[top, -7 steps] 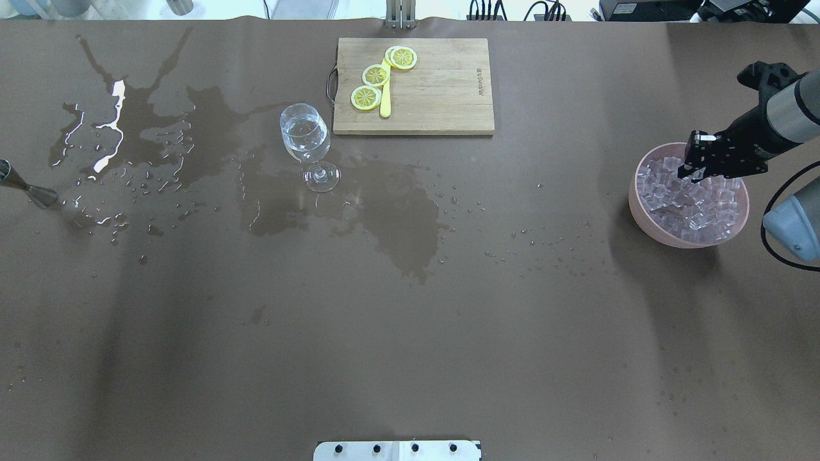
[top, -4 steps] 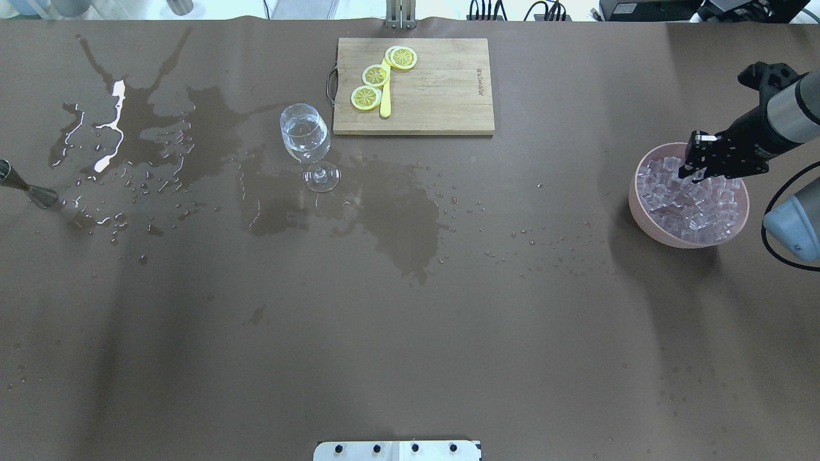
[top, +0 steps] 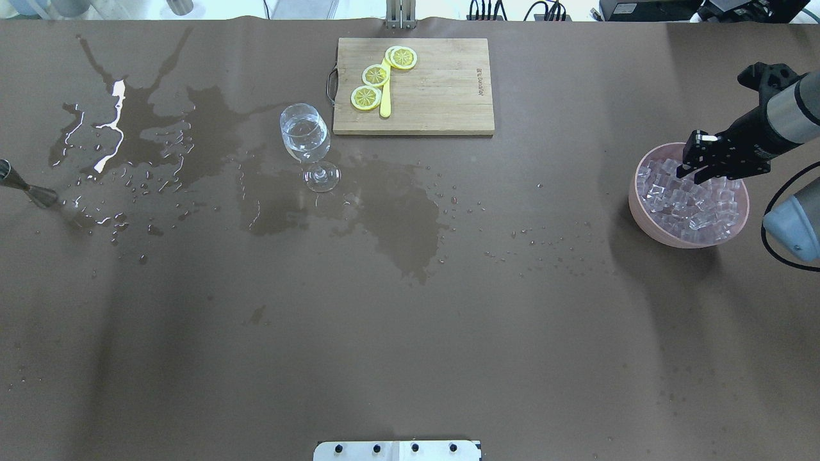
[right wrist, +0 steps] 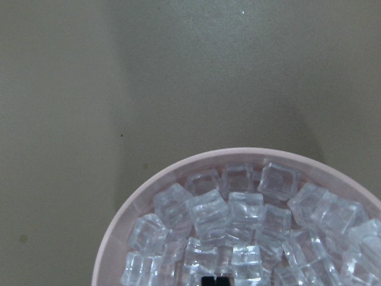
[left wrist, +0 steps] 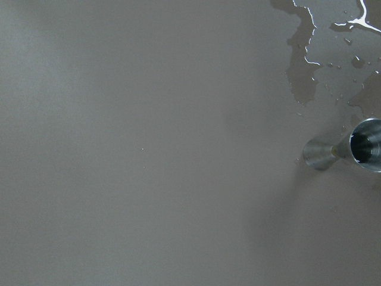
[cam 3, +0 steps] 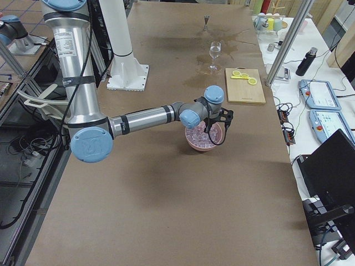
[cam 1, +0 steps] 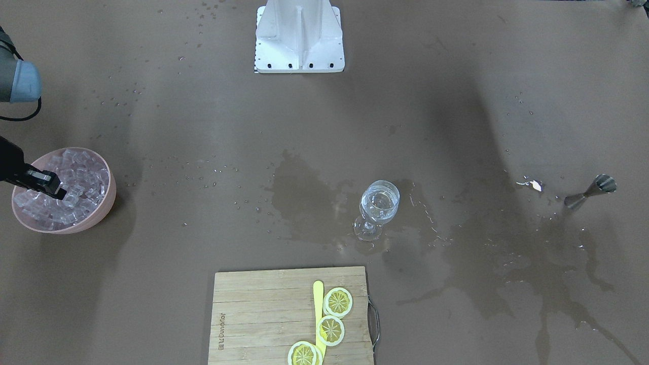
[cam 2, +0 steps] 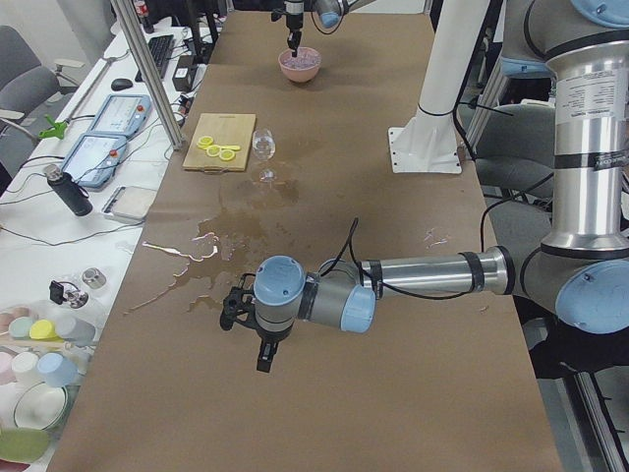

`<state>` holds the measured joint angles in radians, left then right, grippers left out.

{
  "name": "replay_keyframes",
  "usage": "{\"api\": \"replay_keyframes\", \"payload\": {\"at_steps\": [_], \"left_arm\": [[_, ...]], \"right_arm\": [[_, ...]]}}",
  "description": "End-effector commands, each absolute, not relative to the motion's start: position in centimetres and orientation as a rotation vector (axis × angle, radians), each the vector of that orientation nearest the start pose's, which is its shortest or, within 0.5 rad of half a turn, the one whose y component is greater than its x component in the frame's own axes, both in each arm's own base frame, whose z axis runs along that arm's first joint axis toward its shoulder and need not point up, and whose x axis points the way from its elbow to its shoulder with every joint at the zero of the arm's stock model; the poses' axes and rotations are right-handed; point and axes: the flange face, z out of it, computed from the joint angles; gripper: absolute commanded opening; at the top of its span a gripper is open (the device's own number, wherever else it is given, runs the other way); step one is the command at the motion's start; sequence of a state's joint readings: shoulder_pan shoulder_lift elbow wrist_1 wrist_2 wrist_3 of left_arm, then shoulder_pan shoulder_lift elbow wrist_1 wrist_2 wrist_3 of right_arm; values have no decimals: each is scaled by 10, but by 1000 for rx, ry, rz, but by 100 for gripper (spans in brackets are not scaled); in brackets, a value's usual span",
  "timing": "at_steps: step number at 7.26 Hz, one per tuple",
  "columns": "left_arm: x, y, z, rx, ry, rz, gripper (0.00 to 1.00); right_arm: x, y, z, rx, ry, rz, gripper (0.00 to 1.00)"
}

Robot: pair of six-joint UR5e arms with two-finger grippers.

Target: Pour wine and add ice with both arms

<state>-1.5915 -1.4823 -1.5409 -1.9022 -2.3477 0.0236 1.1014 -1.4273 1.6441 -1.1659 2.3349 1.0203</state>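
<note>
Over the last second the right end effector [top: 695, 174] has only closed a little further in the ice [top: 685, 206], and a few cubes under it have resettled; all else lies as before. The brown bench [top: 410, 320] carries wide wet patches [top: 397, 218] across its middle and toward the robot's left. The right arm [cam 3: 144, 117] reaches out low over the bench to the pink bowl [top: 640, 211], while the left arm [cam 2: 432, 273] stretches to the opposite end, well apart from it. The white base block [cam 1: 299, 45] stands between them. A wooden cutting board [top: 442, 89] lies at the far edge, with lemon slices [top: 366, 97] and a yellow stick [top: 385, 102] on it. The bowl is heaped with ice, and the right end effector's black tips dip among the top cubes; they are nearly closed. The wine glass [top: 320, 176] stands upright just beside the board's handle, with clear wine [top: 305, 142] in its bowl. A steel jigger [top: 29, 189] stands near the left end effector [cam 2: 264, 360], whose opening cannot be judged.
</note>
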Motion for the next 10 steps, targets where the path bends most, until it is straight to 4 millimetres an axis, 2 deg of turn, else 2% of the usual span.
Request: {"api": "replay_keyframes", "payload": {"at_steps": [1,2,3,4,6,7,8,9,10], "left_arm": [[-74,-451,700,210,773,81,98],[-74,-440,705,240,771,92,98],[-74,-428,716,266,766,99,98],[-74,-426,721,285,765,101,98],[-75,-431,703,252,789,-62,98],[-76,-436,684,265,805,-143,98],[-75,-426,676,327,830,-194,98],[-75,-411,679,379,858,-252,98],[-75,-409,675,394,880,-295,98]], "right_arm": [[-199,-535,499,-67,-944,272,22],[-205,-535,504,-68,-932,269,42],[-208,-534,505,-70,-929,267,50],[-211,-533,505,-72,-928,262,53],[-214,-530,507,-73,-928,255,53],[-212,-529,515,-62,-908,260,53],[-213,-529,520,-56,-899,252,53],[-213,-529,527,-59,-891,251,53],[-215,-529,531,-66,-884,253,53]]}}
